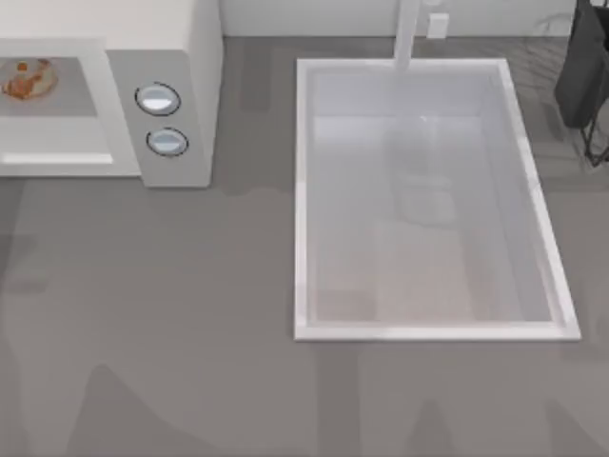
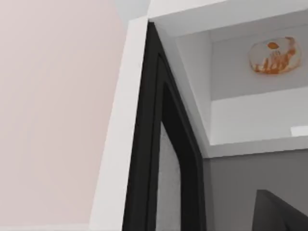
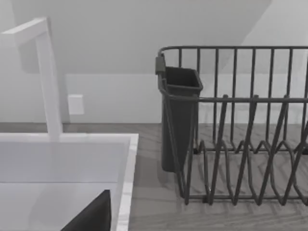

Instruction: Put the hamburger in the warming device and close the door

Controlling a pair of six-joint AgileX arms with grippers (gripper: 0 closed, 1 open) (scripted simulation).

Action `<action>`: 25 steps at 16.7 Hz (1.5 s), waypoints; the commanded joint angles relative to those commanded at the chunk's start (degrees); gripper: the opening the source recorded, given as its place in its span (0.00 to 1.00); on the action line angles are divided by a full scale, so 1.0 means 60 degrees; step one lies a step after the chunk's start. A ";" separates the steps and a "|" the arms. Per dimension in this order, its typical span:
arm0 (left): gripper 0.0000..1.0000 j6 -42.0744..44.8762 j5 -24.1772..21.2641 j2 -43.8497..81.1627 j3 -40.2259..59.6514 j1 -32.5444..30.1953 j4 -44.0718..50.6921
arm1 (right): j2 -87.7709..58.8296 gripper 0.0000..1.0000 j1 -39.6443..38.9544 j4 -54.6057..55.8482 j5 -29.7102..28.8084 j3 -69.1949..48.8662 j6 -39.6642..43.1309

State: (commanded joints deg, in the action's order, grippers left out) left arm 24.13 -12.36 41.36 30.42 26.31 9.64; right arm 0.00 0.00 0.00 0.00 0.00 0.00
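The door [image 2: 144, 159] stands edge-on just before my left end effector, whose opening I cannot tell, swung clear of the microwave [image 1: 181, 57] where the hamburger [image 2: 273, 57] sits.

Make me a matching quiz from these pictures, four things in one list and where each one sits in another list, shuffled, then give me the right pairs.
Things:
1. hamburger
2. two round knobs
3. sink
4. dish rack

Places:
A. let into the table, right of the microwave
B. on the microwave's grey side panel
C. inside the microwave's cavity
D. on the table beside the sink, with a dark cup hung on its end

Pairs: 1-C, 2-B, 3-A, 4-D
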 joint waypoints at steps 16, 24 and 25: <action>0.00 0.4677 -0.4311 0.9492 0.7735 0.5538 0.5531 | 0.0000 1.00 0.0000 0.0000 0.0000 0.0000 0.0000; 0.00 0.4685 -0.4294 0.9733 0.7184 0.5526 0.4831 | 0.0000 1.00 0.0000 0.0000 0.0000 0.0000 0.0000; 0.00 0.4697 -0.4302 0.9859 0.6923 0.5527 0.4417 | 0.0000 1.00 0.0000 0.0000 0.0000 0.0000 0.0000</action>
State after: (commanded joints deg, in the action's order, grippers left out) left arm 52.31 -38.17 100.52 71.96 59.47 36.14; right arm 0.00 0.00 0.00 0.00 0.00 0.00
